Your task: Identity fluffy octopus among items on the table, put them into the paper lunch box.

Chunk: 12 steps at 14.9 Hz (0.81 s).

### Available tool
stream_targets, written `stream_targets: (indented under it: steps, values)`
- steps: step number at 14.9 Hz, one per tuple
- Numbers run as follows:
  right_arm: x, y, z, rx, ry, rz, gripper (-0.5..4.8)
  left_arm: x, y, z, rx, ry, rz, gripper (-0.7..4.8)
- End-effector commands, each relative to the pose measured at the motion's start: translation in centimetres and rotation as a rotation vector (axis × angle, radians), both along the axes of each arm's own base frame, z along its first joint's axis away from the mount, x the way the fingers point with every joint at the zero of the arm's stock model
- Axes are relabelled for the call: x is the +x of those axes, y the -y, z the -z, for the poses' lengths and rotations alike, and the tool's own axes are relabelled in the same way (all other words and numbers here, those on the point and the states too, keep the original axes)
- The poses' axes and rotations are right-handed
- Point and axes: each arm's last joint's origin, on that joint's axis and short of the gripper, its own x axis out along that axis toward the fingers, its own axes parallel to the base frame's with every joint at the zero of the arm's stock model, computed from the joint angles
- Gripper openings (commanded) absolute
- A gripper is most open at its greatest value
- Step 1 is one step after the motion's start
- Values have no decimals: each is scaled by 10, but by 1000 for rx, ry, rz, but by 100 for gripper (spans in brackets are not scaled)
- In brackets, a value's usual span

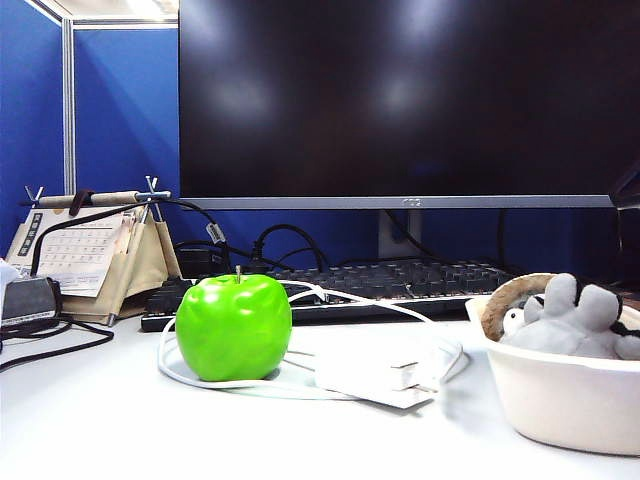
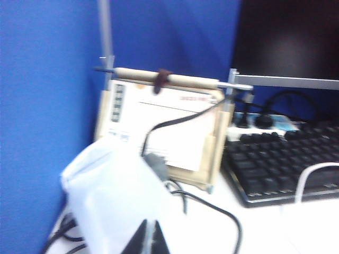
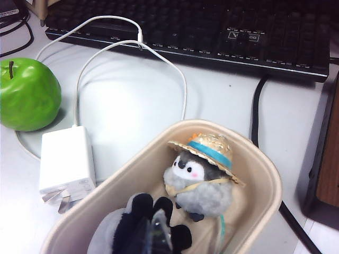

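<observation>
The fluffy octopus (image 1: pixel 570 318) is a light-grey plush with stubby limbs, lying in the cream paper lunch box (image 1: pixel 560 400) at the table's right. The right wrist view shows the octopus (image 3: pixel 106 233) as grey with black lobes, at the near end of the box (image 3: pixel 259 174). My right gripper (image 3: pixel 153 235) is shut directly over it; I cannot tell if it touches. It does not show in the exterior view. My left gripper (image 2: pixel 149 241) is shut and empty at the far left, near a white bag (image 2: pixel 106 196).
A penguin plush with a straw hat (image 3: pixel 198 185) shares the box. A green apple (image 1: pixel 233 328), a white power adapter (image 1: pixel 365 372) and its looped cable lie mid-table. A keyboard (image 1: pixel 400 280), a monitor (image 1: pixel 400 100) and a desk calendar (image 1: pixel 90 250) stand behind.
</observation>
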Motion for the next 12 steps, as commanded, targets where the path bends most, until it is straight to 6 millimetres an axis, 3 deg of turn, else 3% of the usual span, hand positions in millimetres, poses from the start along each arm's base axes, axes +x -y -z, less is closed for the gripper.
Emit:
stream_targets:
  steps: [1,12]
  values:
    - [0,0,-2,14,13,0,-2,0,0,-2,1,16,3,-5]
    - [0,0,-2,14,13,1,-2,0,1,0,1,-1,24,-4]
